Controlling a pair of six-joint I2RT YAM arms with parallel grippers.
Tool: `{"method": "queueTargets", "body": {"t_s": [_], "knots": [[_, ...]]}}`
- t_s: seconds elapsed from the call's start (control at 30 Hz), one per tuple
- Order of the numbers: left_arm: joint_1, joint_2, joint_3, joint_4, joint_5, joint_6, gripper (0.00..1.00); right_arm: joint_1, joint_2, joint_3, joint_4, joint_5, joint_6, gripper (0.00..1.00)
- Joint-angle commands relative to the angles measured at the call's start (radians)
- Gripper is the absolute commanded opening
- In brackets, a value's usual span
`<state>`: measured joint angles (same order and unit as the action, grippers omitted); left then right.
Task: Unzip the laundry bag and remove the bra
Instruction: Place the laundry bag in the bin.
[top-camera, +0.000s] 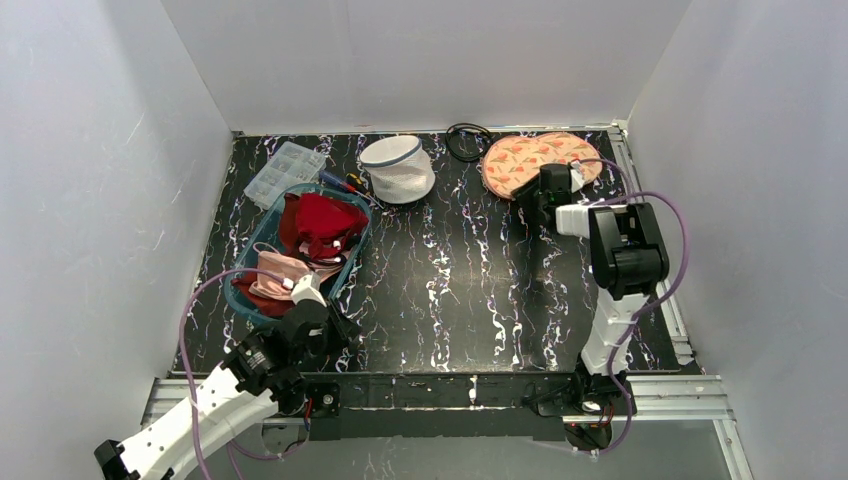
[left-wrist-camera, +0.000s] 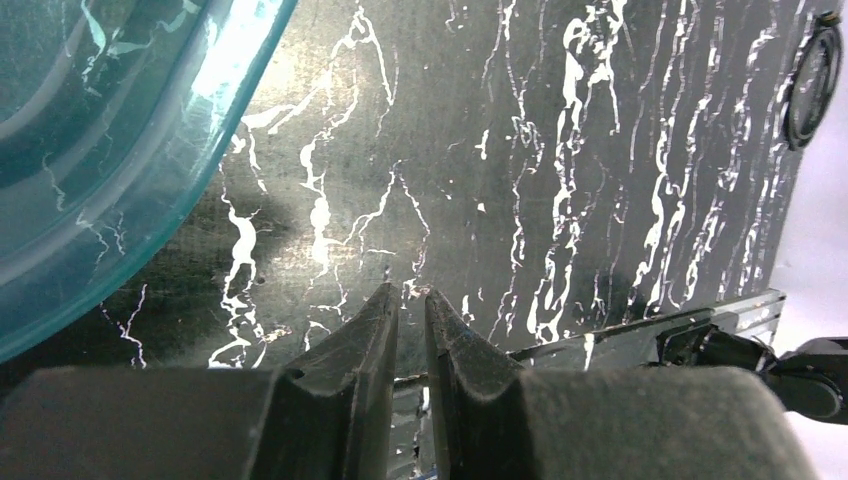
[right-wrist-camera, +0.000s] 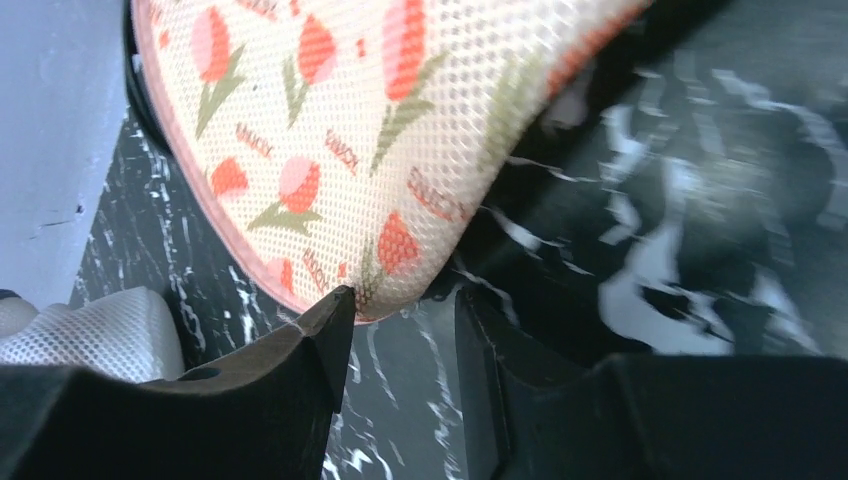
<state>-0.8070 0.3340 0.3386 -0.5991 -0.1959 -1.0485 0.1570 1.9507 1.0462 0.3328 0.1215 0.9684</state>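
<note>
Right tool (right-wrist-camera: 400, 310) parted, at floral mesh disc (right-wrist-camera: 340, 130) edge, left tool (left-wrist-camera: 410, 300) low, near-closed.

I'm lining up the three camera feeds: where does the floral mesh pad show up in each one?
Top external: the floral mesh pad lies at the far right of the table, just beyond the right gripper.
Left wrist: not in view.
Right wrist: it fills the upper left, its pink edge just above the gripper's fingertips.
Shared landmark: the black marbled tabletop, seen in all three views.
</note>
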Motion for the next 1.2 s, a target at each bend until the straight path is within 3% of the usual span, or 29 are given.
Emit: {"method": "queueTargets", "body": {"t_s": [0.0, 0.1, 0.23, 0.43, 0.5, 0.6, 0.73, 0.93, 1.17], "knots": [[-0.002, 0.048, 0.021, -0.003, -0.030, 0.019, 0.16, 0.050, 0.094, 0.107, 0.009, -0.041, 0.032, 0.51], [-0.003, 0.075, 0.030, 0.006, -0.036, 0.033, 0.16, 0.068, 0.093, 0.121, -0.006, -0.041, 0.018, 0.61], [-0.003, 0.089, 0.026, 0.039, -0.033, 0.042, 0.17, 0.073, -0.055, 0.043, -0.060, 0.036, -0.063, 0.72], [-0.003, 0.102, 0.014, 0.069, -0.020, 0.064, 0.17, 0.071, -0.241, 0.034, -0.089, 0.125, -0.170, 0.70], [-0.003, 0.096, 0.023, 0.058, -0.014, 0.073, 0.17, 0.048, -0.211, 0.099, -0.101, 0.104, -0.201, 0.62], [-0.003, 0.066, 0.040, 0.039, -0.015, 0.080, 0.17, -0.027, -0.083, 0.211, -0.034, -0.089, -0.194, 0.45], [-0.002, 0.039, 0.050, 0.013, -0.032, 0.111, 0.17, -0.110, 0.119, 0.337, 0.115, -0.341, -0.139, 0.40], [-0.002, 0.043, 0.069, -0.041, -0.081, 0.138, 0.17, -0.140, 0.290, 0.495, 0.054, -0.341, -0.152, 0.39], [-0.003, 0.056, 0.082, -0.065, -0.116, 0.141, 0.17, -0.144, 0.377, 0.546, 0.003, -0.280, -0.137, 0.41]]}}
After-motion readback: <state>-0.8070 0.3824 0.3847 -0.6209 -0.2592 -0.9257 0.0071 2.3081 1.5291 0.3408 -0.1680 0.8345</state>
